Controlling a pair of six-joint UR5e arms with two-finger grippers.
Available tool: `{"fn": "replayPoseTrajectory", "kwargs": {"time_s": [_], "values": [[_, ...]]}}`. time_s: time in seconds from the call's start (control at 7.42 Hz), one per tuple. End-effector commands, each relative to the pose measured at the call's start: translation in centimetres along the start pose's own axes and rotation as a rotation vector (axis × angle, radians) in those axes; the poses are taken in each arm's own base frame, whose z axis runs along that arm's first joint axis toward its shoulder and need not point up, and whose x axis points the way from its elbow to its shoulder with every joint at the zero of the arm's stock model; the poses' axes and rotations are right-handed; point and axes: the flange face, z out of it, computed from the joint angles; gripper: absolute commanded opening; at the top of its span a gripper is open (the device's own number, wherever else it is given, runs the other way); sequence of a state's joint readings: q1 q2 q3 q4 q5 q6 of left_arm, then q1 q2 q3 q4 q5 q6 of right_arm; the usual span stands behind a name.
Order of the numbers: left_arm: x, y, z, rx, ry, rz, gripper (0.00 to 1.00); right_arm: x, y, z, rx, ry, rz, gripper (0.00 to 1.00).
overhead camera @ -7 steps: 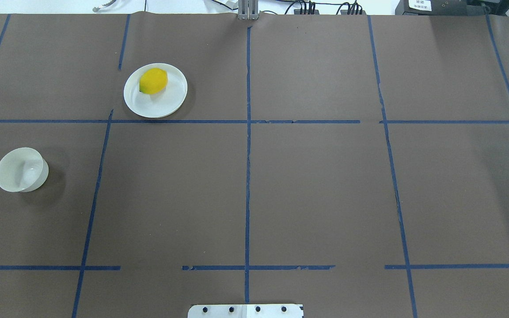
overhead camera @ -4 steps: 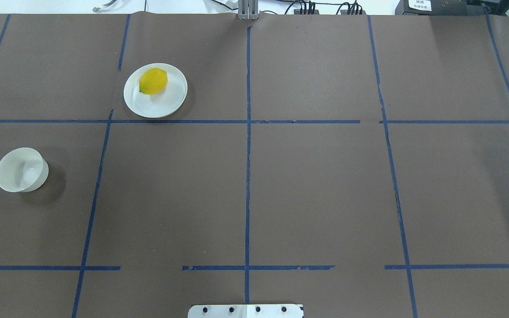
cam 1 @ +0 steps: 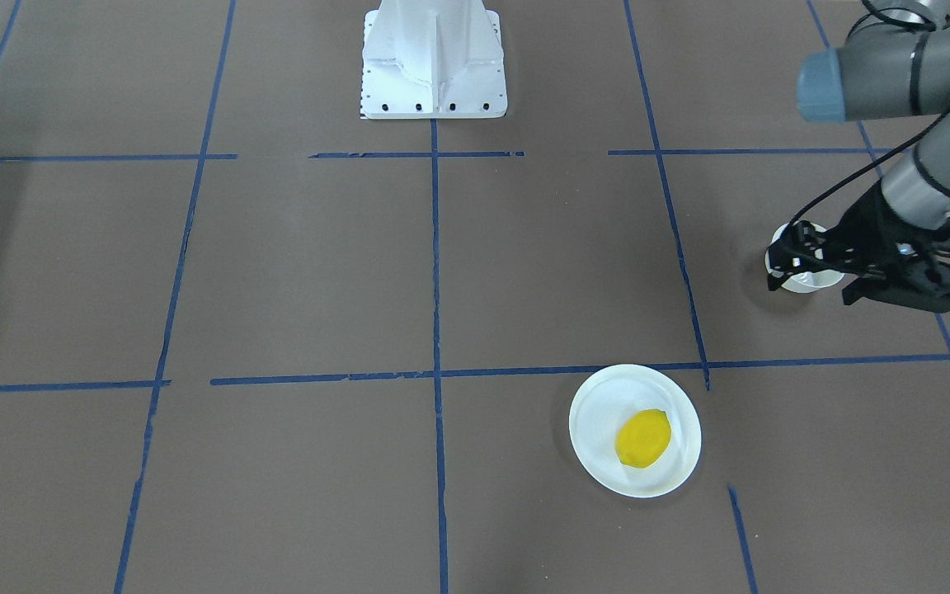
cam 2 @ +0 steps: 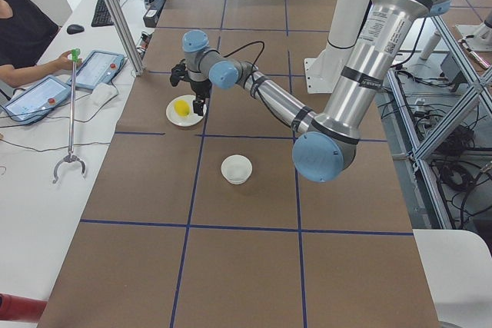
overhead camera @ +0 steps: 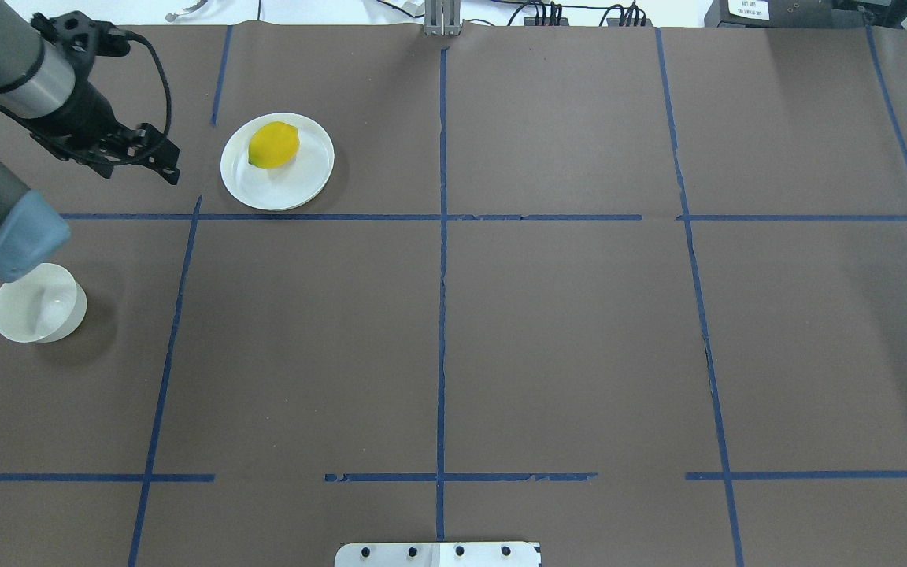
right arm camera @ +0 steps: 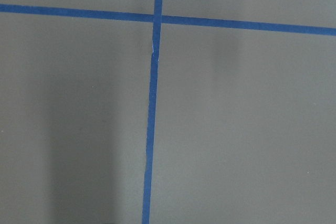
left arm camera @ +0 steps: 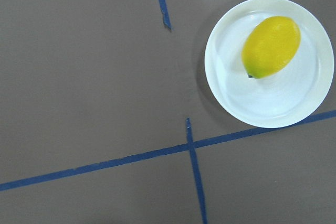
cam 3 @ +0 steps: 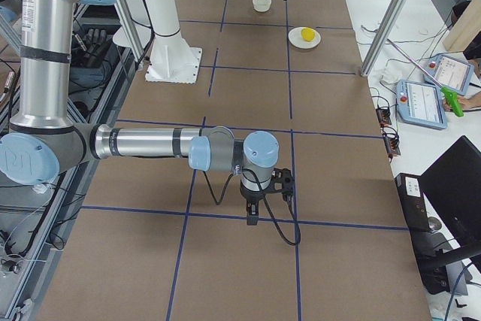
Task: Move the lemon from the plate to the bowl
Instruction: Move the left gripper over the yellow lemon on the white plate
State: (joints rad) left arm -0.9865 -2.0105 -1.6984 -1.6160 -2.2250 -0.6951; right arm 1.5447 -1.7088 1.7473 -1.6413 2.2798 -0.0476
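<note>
The yellow lemon (overhead camera: 273, 145) lies on the flat white plate (overhead camera: 284, 190) at the far left-centre of the table. It also shows in the left wrist view (left arm camera: 271, 46) on the plate (left arm camera: 273, 106), and in the front view (cam 1: 642, 438). The small white bowl (overhead camera: 35, 307) stands empty near the left edge. My left gripper (overhead camera: 165, 164) hovers left of the plate, apart from it, its jaws looking open and empty. In the front view it (cam 1: 777, 268) partly hides the bowl (cam 1: 806, 284). My right gripper (cam 3: 252, 218) shows only in the exterior right view, and I cannot tell its state.
Blue tape lines cross the brown table cover. The robot's white base (cam 1: 434, 66) stands at the near middle edge. A metal post (overhead camera: 442, 20) stands at the far edge. An operator (cam 2: 23, 32) sits by tablets beyond the far edge.
My left arm has come into the overhead view from the left and now reaches toward the plate. The lemon, plate and bowl have not moved.
</note>
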Motion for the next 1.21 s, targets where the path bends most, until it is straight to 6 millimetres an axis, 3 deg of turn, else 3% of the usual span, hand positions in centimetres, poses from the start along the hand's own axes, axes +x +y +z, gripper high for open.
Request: {"fn": "replayPoseTrajectory", "kwargs": {"time_s": [0.0, 0.54, 1.08], "values": [[5.2, -4.9, 4.3, -0.015, -0.051, -0.047, 1.0, 0.0, 0.0, -0.1, 0.001, 0.0, -0.001, 1.0], [6.6, -11.7, 9.6, 0.008, -0.037, -0.045, 1.0, 0.0, 0.0, 0.0, 0.0, 0.0, 0.0, 1.0], [6.3, -13.6, 11.5, 0.028, -0.047, -0.043, 1.0, 0.0, 0.0, 0.0, 0.0, -0.001, 0.0, 1.0]]}}
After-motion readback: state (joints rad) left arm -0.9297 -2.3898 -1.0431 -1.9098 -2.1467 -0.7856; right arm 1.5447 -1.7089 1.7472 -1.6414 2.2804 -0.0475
